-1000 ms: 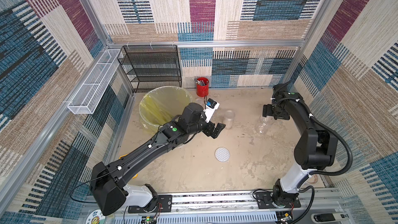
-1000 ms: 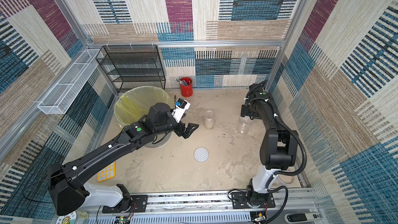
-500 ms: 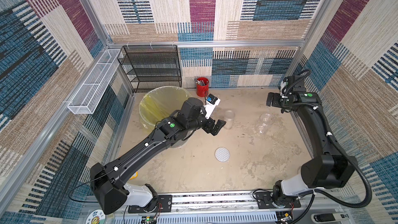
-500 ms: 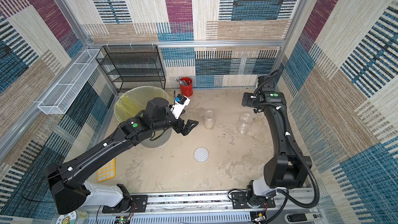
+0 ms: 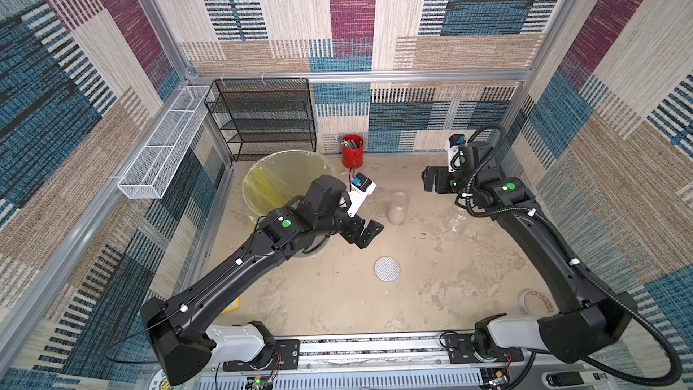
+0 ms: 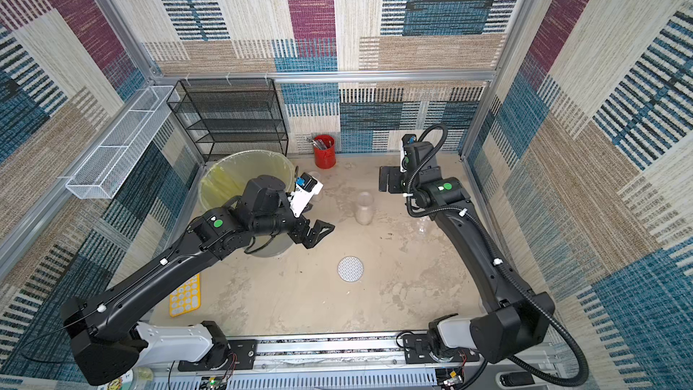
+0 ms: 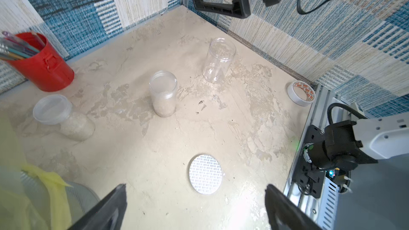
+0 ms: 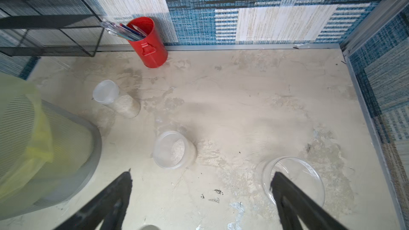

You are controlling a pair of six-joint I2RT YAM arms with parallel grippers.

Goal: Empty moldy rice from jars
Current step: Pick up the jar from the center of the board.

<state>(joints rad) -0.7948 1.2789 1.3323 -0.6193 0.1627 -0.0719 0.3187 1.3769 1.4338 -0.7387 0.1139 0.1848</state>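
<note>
change: right gripper [image 5: 431, 181] pulled up off empty big jar [image 5: 455, 221]; jaws wide, nothing held; left gripper [image 5: 369, 235] wide too | rice [image 7: 163, 105] remains in middle jar [image 7: 163, 91] and lidded jar [image 7: 63, 117] near bin [image 5: 262, 166] | two jars left

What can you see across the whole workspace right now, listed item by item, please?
open jar: one, clear, table centre
lidded jar: one, clear, beside the bin
empty jar: one, clear, upright, right side
moldy rice: off-white, in the open and lidded jars
round disc: one, white patterned, flat, nearer the bases than the open jar
red cup: one, holding pens, at back wall
bin: one, grey with yellow liner, back left
wire shelf: one, black, back left
wire basket: one, white, on left wall
tape roll: one, white, front right
calculator: one, yellow, front left
left arm: black, jaws open, empty
right arm: black, jaws open, empty
</note>
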